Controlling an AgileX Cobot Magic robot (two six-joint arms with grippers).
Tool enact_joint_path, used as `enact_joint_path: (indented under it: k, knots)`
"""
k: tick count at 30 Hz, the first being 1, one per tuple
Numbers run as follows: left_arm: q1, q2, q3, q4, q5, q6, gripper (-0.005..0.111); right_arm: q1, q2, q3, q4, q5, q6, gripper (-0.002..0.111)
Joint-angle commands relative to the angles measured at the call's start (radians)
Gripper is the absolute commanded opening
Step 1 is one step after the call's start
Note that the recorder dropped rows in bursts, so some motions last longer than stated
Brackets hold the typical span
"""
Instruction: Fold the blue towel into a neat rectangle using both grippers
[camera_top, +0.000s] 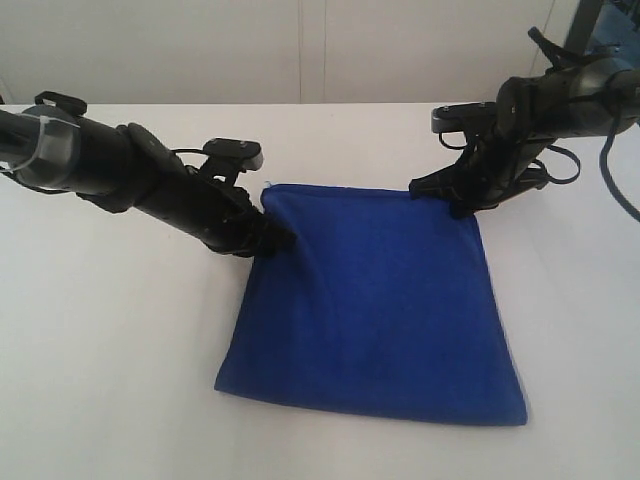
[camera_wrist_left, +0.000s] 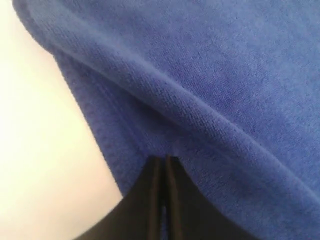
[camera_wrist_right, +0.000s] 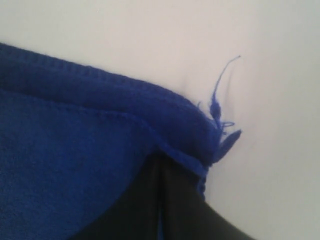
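**A:** So where was your towel (camera_top: 380, 300), and what did you actually have hold of?

**B:** You had it lying flat in the middle of the table (camera_top: 120, 350), and it looked doubled over to me. Your left gripper (camera_top: 280, 238) was pinched tight on the edge at about the towel's 10 o'clock, with cloth between the fingers. Your right gripper (camera_top: 462, 205) was clamped just as tight on the 1 o'clock corner, hem draped over the tips.

**A:** How'd you reckon it would handle?

**B:** Light, floppy and fuzzy, so grippy rather than slick, and nothing fragile. It'd sag and drag wherever you weren't holding it. Hems and corners were your best spots. That 1 o'clock corner was fraying though, with a loose thread (camera_wrist_right: 215, 107) sticking out, so I'd have bitten a bit deeper there.
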Motion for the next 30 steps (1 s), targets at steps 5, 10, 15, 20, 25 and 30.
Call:
enact_joint_path:
  k: [5,10,15,20,25,30]
  knots:
    - [-0.005,-0.015,-0.001,-0.004,-0.014,0.009,0.0,-0.006,0.006,-0.003,0.001,0.007,-0.008,0.0]
    - [-0.005,-0.046,-0.001,0.029,0.002,0.009,0.0,-0.006,0.006,-0.003,-0.002,0.007,-0.008,0.0]
    - [-0.005,-0.049,-0.001,0.029,0.026,0.006,0.0,-0.006,0.006,-0.003,-0.002,0.007,-0.008,0.0]
    - [0.003,-0.049,-0.001,0.037,0.031,0.002,0.0,-0.006,0.006,-0.003,-0.002,0.007,-0.008,0.0]
    - [0.036,-0.049,-0.001,0.074,0.082,0.002,0.0,-0.006,0.006,-0.003,-0.002,0.009,-0.008,0.0]
    - [0.046,-0.049,0.002,0.083,0.094,0.001,0.0,-0.006,0.006,-0.003,-0.002,0.007,-0.008,0.0]
